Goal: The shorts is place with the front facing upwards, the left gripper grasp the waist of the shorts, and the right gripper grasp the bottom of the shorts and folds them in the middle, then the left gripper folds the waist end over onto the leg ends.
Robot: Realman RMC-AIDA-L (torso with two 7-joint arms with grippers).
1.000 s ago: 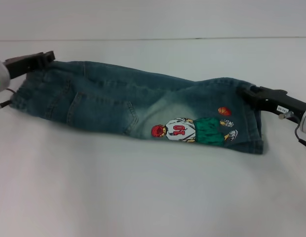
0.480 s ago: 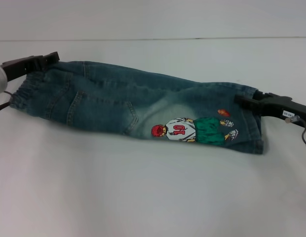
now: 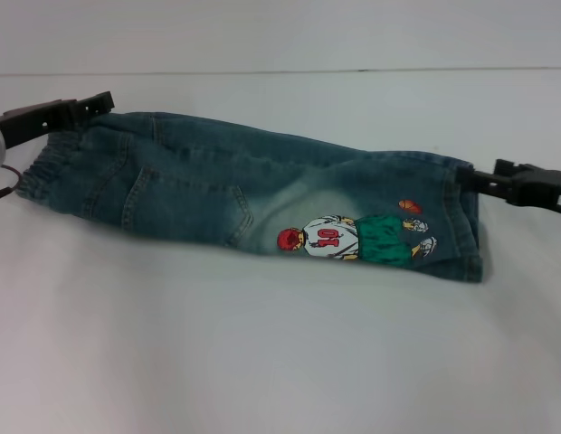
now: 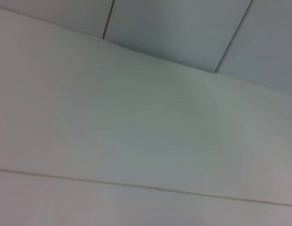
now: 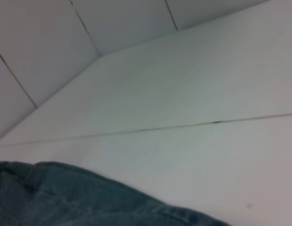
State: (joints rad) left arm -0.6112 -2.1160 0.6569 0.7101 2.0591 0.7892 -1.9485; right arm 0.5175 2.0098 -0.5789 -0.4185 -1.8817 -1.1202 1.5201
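Observation:
The blue denim shorts (image 3: 244, 194) lie folded lengthwise on the white table (image 3: 262, 362), with a cartoon print (image 3: 353, 240) near the leg ends. Their elastic waist (image 3: 50, 163) rests flat at the left. My left gripper (image 3: 99, 101) hovers just above the waist's far corner, open and holding nothing. At the right, my right gripper (image 3: 470, 178) sits open beside the leg hems (image 3: 466, 235), one finger still over the cloth. A strip of the denim shorts (image 5: 66, 197) also shows in the right wrist view. In the left wrist view there is only bare table and the wall behind it.
The white table runs all round the shorts, with wide bare room in front. A pale wall (image 3: 280, 36) rises behind the table's far edge.
My right gripper let go of the leg hems and drew back to the right. The waist dropped flat as my left gripper released it.

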